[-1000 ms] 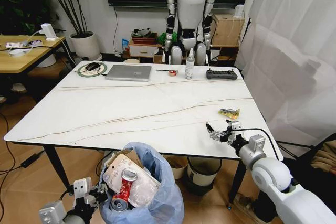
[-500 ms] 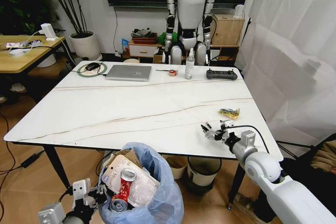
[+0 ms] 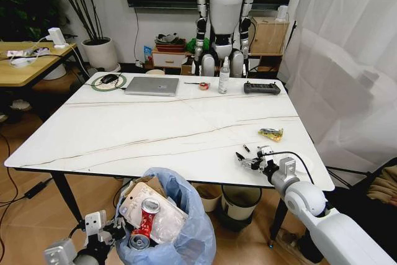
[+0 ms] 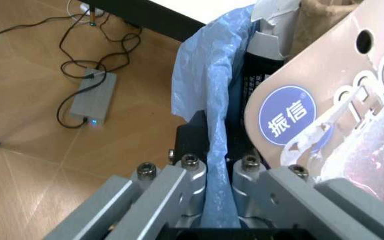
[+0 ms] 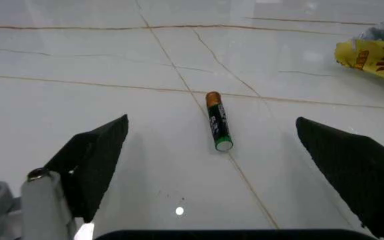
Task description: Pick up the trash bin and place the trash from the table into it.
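Note:
The trash bin point(image 3: 180, 228), lined with a billowing light-blue bag, hangs below the table's front edge and holds cardboard, plastic packaging and a crushed red can point(image 3: 147, 218). My left gripper point(image 3: 104, 233) is shut on the bag's rim point(image 4: 213, 125), the blue film pinched between its fingers point(image 4: 192, 172). On the white marble table point(image 3: 155, 128) my right gripper point(image 3: 248, 158) stands open near the front right edge. A small battery point(image 5: 217, 121) lies on the table between its fingertips point(image 5: 105, 140). A yellow-green snack wrapper point(image 3: 271, 133) lies farther back and to the right point(image 5: 375, 59).
At the table's far side lie a silver laptop point(image 3: 152, 85), a spray bottle point(image 3: 224, 83), a tape roll point(image 3: 204, 85) and a black controller point(image 3: 261, 88). A humanoid robot point(image 3: 224, 17) stands behind. Two bins point(image 3: 240, 202) sit under the table. A white curtain point(image 3: 347, 66) hangs at the right.
My right gripper has slid left along the table's front edge, closer to the battery. The left gripper and the bin have stayed put.

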